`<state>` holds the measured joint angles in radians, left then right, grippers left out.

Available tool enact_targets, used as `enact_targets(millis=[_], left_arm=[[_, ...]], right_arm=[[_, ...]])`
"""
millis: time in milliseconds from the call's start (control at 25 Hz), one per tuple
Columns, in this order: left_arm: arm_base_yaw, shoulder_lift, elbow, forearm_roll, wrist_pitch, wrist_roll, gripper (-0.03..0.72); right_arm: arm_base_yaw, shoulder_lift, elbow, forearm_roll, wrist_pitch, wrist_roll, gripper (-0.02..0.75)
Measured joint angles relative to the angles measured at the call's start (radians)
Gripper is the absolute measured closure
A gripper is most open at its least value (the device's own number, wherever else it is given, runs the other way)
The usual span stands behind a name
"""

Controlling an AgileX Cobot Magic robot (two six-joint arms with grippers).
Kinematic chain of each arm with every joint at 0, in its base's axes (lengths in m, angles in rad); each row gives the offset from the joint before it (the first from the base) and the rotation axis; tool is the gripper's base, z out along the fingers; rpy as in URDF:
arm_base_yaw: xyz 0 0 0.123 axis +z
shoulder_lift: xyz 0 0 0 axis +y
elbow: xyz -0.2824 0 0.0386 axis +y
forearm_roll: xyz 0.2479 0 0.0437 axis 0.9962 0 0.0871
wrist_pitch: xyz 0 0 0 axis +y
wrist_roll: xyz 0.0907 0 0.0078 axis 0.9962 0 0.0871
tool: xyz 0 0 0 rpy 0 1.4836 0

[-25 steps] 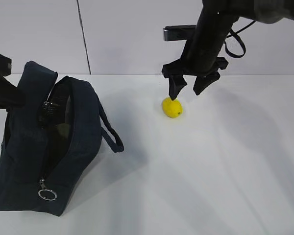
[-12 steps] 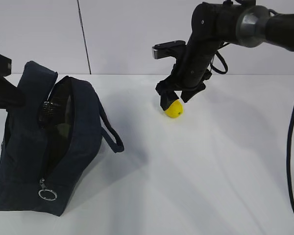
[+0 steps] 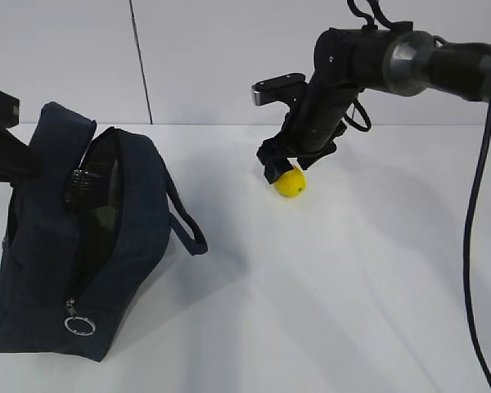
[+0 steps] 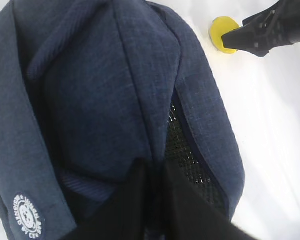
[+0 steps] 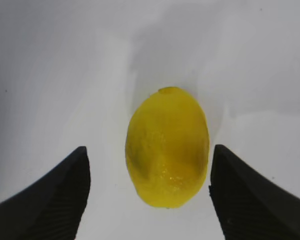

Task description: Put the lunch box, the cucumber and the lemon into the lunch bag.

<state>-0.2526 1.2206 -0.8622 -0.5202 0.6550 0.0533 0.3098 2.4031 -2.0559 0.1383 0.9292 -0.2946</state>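
Here the right end effector (image 3: 286,169) hangs low over the white desk (image 3: 352,270) with its two dark fingers (image 5: 55,192) spread wide, and the lemon (image 5: 167,147) lies on the desk directly between them. In the right wrist view a strip of bare desk shows on each side of the fruit, so neither finger touches it and nothing is gripped. The lemon's long axis runs away from the wrist, with its small nub at the far end. From the exterior view the fingertips have come down around the upper part of the lemon, partly hiding it. Well off to that end effector's side stands the lunch bag (image 3: 74,246), dark navy, its top zipper undone and the metal ring pull (image 3: 79,325) hanging at the near end. The left end effector (image 4: 155,200) is pinched nearly shut on the fabric at the bag's open rim, holding the mouth apart; black mesh lining shows just beside its fingers, and the round white logo (image 4: 28,216) sits on the bag's outer wall below them.
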Motion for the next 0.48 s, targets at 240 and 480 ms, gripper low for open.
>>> enact_targets(millis=[240,480], left_arm=[[0.0,0.0,0.0,0.0,0.0,0.0,0.659],[0.0,0.0,0.0,-0.002,0.0,0.007,0.659]], right_arm=[[0.0,0.032,0.0,-0.015,-0.018,-0.002,0.158],[0.0,0.059,0.0,-0.016,-0.03,0.005,0.159]])
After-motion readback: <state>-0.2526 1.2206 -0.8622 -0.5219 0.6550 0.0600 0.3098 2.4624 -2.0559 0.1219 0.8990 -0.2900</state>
